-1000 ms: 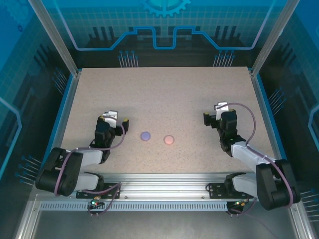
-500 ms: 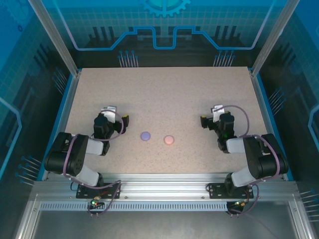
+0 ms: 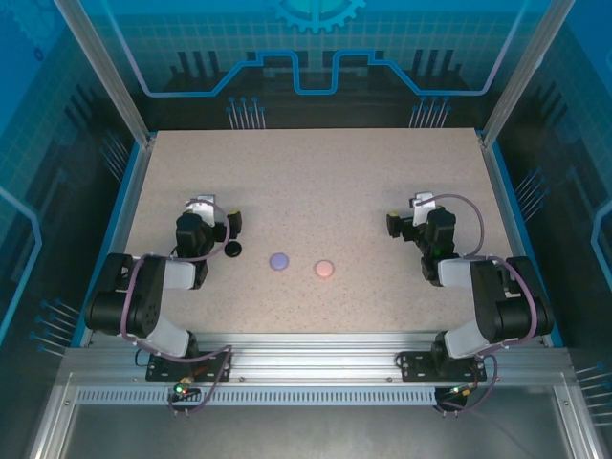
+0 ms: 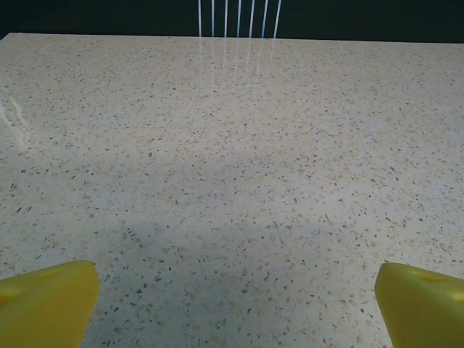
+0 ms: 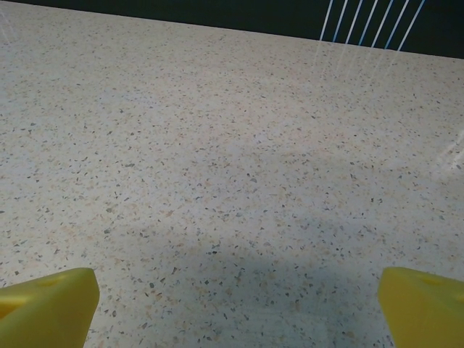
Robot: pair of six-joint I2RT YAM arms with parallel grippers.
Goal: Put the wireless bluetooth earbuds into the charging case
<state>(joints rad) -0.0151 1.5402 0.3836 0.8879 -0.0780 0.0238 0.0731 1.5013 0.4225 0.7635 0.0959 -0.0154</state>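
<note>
Lying just beside the left gripper (image 3: pixel 216 220), the nearer one, is the black case (image 3: pixel 232 250), with the purple case (image 3: pixel 279 260) and pink case (image 3: pixel 324 269) sitting farther toward the right gripper (image 3: pixel 409 218). Both grippers are holding their fingers wide apart over the desk (image 3: pixel 316 172); the earbuds are too small to make out.

From above and behind, we look steeply down on the whole speckled table (image 3: pixel 316 172), with the arm bases (image 3: pixel 170 346) at the bottom edge. On each wrist we sit low and close over the tabletop, facing its dark far edge, with yellow fingertips (image 4: pixel 43 301) in the bottom corners. All three views share that surface, and each wrist view takes in a broad stretch of it.
</note>
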